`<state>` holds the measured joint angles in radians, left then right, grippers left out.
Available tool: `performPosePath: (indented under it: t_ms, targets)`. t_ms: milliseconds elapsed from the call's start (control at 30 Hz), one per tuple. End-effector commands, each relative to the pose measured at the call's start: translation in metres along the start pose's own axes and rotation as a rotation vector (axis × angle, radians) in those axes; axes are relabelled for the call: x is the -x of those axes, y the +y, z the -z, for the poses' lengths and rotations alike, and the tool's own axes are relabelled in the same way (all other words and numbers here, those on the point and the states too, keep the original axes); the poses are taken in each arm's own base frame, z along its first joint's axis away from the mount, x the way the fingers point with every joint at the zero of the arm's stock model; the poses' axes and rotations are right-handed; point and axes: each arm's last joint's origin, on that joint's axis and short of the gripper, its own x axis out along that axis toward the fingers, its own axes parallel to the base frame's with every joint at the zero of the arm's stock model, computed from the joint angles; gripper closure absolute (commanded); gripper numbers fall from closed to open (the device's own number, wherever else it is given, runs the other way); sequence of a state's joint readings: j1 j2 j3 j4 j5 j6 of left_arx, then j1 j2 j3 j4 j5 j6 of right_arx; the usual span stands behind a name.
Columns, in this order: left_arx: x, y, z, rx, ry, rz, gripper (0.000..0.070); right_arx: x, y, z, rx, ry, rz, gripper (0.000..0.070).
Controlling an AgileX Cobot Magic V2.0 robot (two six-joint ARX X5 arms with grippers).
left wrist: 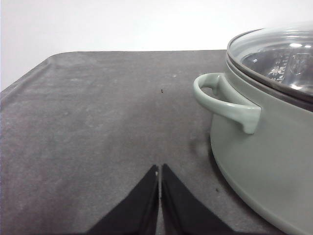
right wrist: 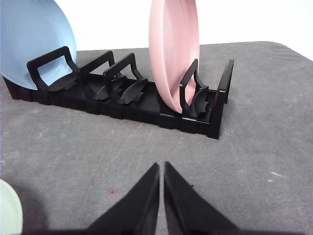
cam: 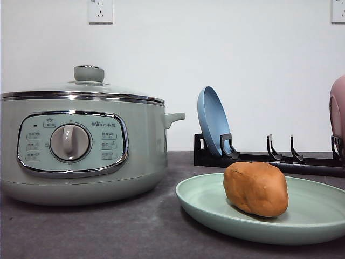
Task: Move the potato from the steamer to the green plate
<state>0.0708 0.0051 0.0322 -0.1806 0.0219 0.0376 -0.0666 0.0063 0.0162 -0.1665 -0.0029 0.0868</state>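
Seen from the front: potato (cam: 256, 189) lying on the green plate (cam: 205, 208), long axis roughly left to right, just right of the lidded steamer (cam: 81, 145), with a blue plate (cam: 212, 121) upright in a black rack (cam: 269, 159) behind. From the left wrist: left gripper (left wrist: 160, 171) pressed together, empty, above bare grey table (left wrist: 98, 122) beside the steamer's handle (left wrist: 225, 100). From the right wrist: right gripper (right wrist: 162, 169) likewise pressed together and empty, facing the rack holding a pink plate (right wrist: 173, 49).
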Motion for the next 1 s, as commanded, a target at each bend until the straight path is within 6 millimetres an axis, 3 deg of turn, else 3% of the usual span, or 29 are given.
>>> performPosePath:
  t_ms: [0,967]
  targets:
    - [-0.0019,-0.0001,0.0071,0.005,0.025,-0.003,0.07,-0.0003,-0.0002,0.0001,-0.014,-0.01,0.003,0.0698]
    - [-0.0019,-0.0001,0.0071,0.005,0.025,-0.003,0.07,-0.0003,-0.0002,0.0001,-0.014,-0.01,0.003,0.0698]
